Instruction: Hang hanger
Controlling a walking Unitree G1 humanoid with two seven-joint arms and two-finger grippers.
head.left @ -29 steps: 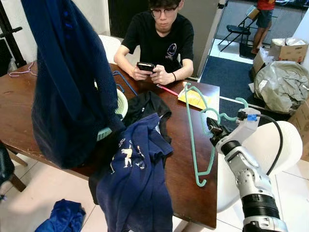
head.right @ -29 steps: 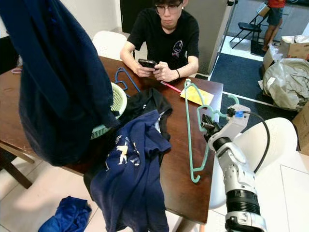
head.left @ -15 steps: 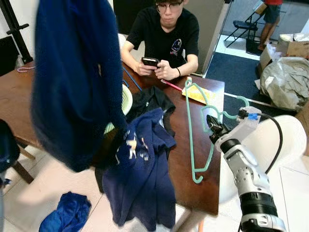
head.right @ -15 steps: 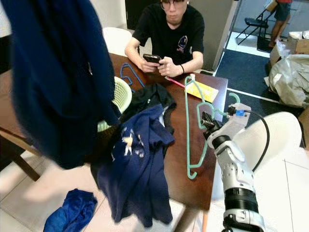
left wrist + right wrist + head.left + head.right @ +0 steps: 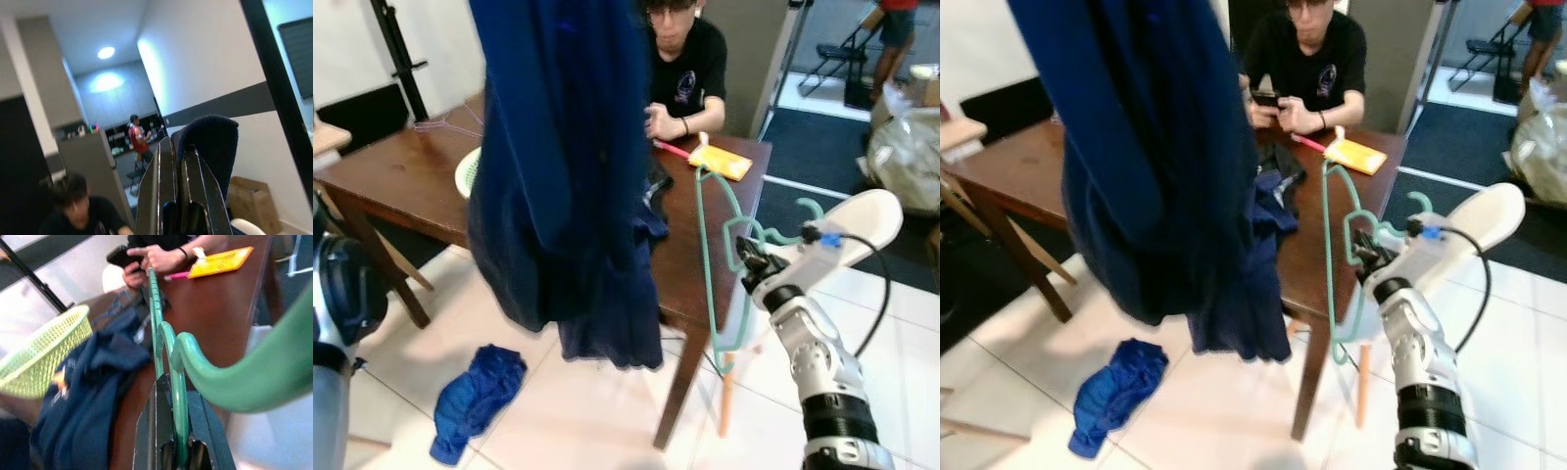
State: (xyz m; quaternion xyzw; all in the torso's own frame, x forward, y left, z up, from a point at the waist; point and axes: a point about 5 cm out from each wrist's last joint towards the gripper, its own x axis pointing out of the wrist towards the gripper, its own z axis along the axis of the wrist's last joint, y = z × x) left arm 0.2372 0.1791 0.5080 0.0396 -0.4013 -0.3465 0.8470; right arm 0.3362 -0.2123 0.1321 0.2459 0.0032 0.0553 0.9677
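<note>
My right gripper is shut on a mint-green plastic hanger, which hangs upright beside the brown table's near corner. In the right wrist view the hanger wire runs between the two black fingers. A large dark blue garment dangles in front of me, above the floor. My left gripper is raised high and shut on a fold of that blue cloth. The hanger and the garment are apart.
A person sits at the table's far side with a phone. On the table are a navy shirt draped over the edge, a green basket and a yellow packet. A blue cloth lies on the floor. A white chair stands right.
The camera has drawn back from the table and turned. The held garment now hangs mid-view, and the hanger has moved sideways to hang beside the table's corner.
</note>
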